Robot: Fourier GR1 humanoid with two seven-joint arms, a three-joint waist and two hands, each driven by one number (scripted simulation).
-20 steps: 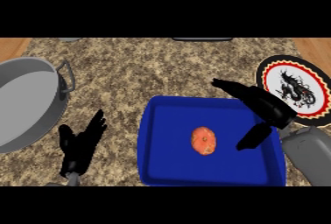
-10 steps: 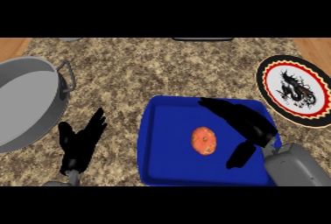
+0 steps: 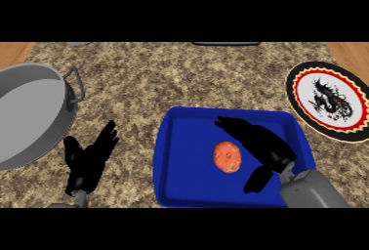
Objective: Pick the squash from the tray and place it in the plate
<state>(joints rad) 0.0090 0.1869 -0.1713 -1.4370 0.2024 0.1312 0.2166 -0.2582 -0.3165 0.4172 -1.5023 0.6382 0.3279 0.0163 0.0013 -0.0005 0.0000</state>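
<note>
Orange squash (image 3: 228,157) sits in the middle of the blue tray (image 3: 187,166), its long axis running roughly twelve to six. The right hand (image 3: 268,149) hangs over the tray, fingers spread apart and holding nothing. The squash lies at its nine o'clock, just beside the palm, between fingers and thumb. That's clearly the nearer hand. The left hand (image 3: 86,161) rests open on the bench (image 3: 158,83), out at the tray's nine o'clock. The plate (image 3: 296,92) waits at the tray's two o'clock. Closing round the squash looks next.
</note>
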